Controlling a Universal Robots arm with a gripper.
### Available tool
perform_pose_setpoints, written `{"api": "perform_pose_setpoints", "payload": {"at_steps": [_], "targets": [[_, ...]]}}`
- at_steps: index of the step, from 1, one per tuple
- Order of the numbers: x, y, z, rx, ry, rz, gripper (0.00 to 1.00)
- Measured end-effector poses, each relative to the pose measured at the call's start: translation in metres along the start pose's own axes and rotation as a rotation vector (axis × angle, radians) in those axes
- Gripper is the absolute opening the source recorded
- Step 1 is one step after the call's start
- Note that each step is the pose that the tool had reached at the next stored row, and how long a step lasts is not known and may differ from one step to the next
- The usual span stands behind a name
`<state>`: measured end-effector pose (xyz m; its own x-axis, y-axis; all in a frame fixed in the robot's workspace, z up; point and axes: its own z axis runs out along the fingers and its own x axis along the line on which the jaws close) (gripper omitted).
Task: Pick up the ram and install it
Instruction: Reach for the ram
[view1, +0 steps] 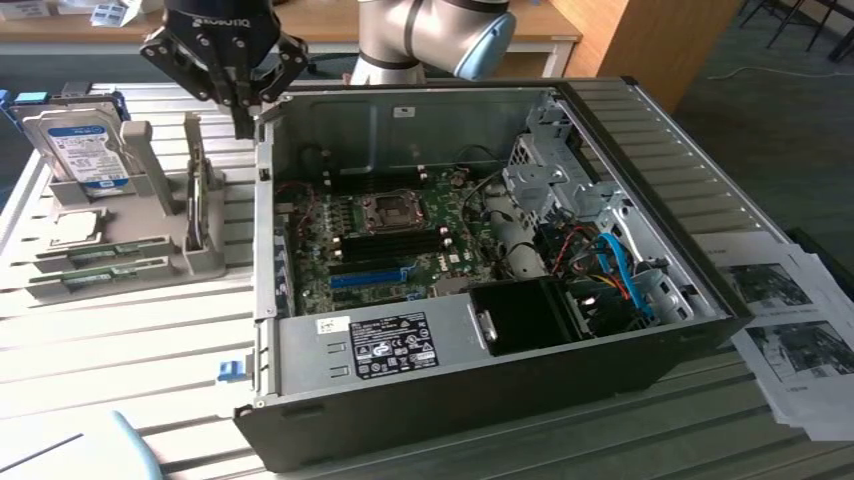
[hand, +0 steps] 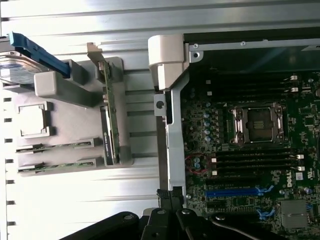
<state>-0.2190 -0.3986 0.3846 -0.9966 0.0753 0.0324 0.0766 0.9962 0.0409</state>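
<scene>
Two ram sticks stand on edge in a grey holder (view1: 200, 262) to the exterior view's left of the open PC case (view1: 441, 400): one ram stick (view1: 110, 254) (hand: 56, 146) and a second (view1: 104, 274) (hand: 59, 164) beside it. My gripper (view1: 247, 115) (hand: 171, 196) hangs above the case's side wall, between holder and motherboard (view1: 387, 240) (hand: 250, 150). Its fingers come together to a point with nothing between them. It is clear of both sticks. The dark memory slots (hand: 255, 159) beside the CPU socket (hand: 257, 125) look bare.
The holder also carries a silver hard drive (view1: 83, 150) (hand: 15, 70), a CPU chip (hand: 32, 120) and an upright card (view1: 200, 205) (hand: 110, 115). A blue slot (hand: 235, 191) lies on the board. Cables and a drive cage (view1: 561, 170) crowd the case's far side. Papers (view1: 787, 330) lie at the exterior view's right.
</scene>
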Motion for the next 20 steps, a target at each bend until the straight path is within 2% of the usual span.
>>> {"api": "perform_pose_setpoints", "payload": {"at_steps": [20], "targets": [[0.05, -0.0039, 0.004, 0.0016, 0.0213, 0.001, 0.09]]}}
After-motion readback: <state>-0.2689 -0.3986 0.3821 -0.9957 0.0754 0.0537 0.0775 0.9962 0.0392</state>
